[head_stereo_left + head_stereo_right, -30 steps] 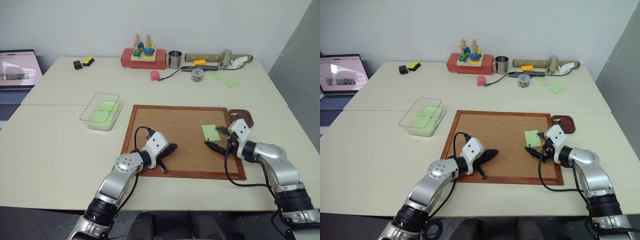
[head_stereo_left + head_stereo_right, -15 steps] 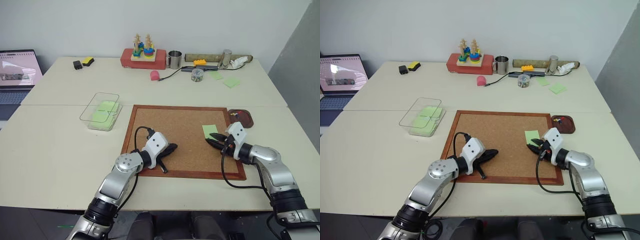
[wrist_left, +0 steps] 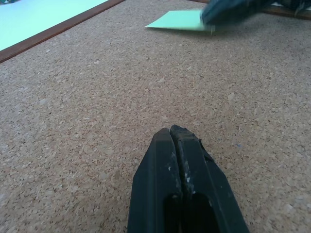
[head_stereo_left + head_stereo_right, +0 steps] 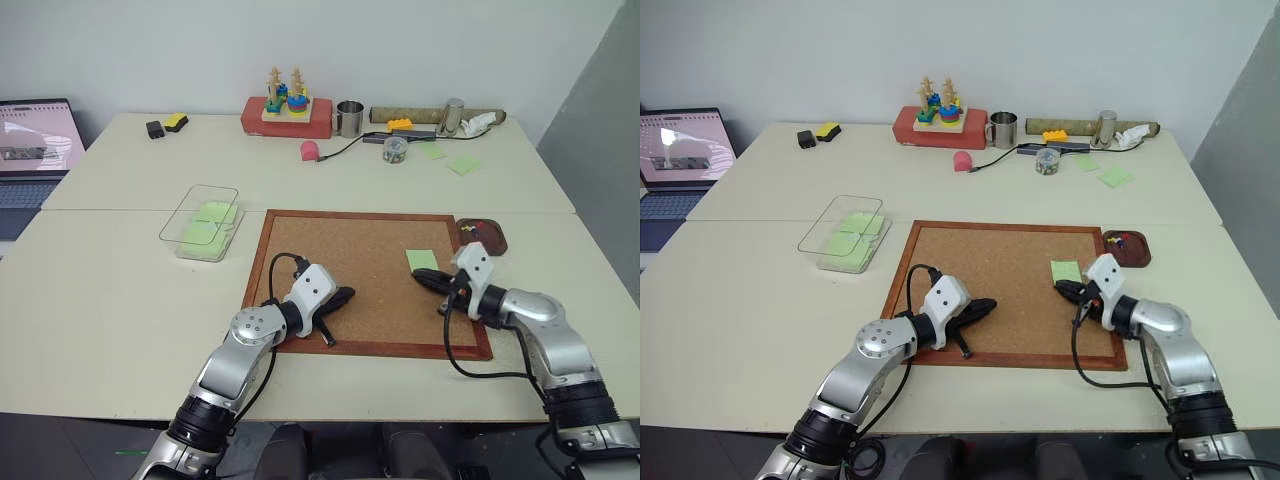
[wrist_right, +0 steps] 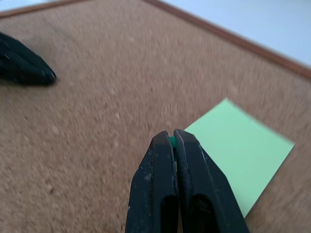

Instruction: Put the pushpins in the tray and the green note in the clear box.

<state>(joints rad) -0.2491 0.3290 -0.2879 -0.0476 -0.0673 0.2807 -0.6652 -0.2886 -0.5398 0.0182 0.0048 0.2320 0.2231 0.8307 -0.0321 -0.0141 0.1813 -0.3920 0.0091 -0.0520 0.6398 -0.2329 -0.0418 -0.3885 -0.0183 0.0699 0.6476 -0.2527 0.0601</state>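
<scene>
The green note [image 4: 421, 260] lies flat on the corkboard [image 4: 340, 250], near its right edge. My right gripper [image 4: 421, 276] hovers just over the note's near edge, and the right wrist view shows it [image 5: 174, 136] shut on a tiny green pushpin [image 5: 171, 141] pinched at the fingertips. The small brown tray [image 4: 483, 237] sits on the table just right of the board, with a red speck inside. Just left of the board stands the clear box [image 4: 203, 222], which holds pale green slips. My left gripper [image 4: 347, 294] rests shut and empty on the cork near the board's front left.
Along the table's back edge stand a red block with a peg toy [image 4: 287, 108], a metal cup [image 4: 349, 118], a pink object [image 4: 310, 150], a cable, a jar and loose green notes [image 4: 462, 164]. A laptop [image 4: 35, 140] sits at the far left.
My right gripper's fingers closed from wide open onto the pin at the note's near edge. The left arm stayed still.
</scene>
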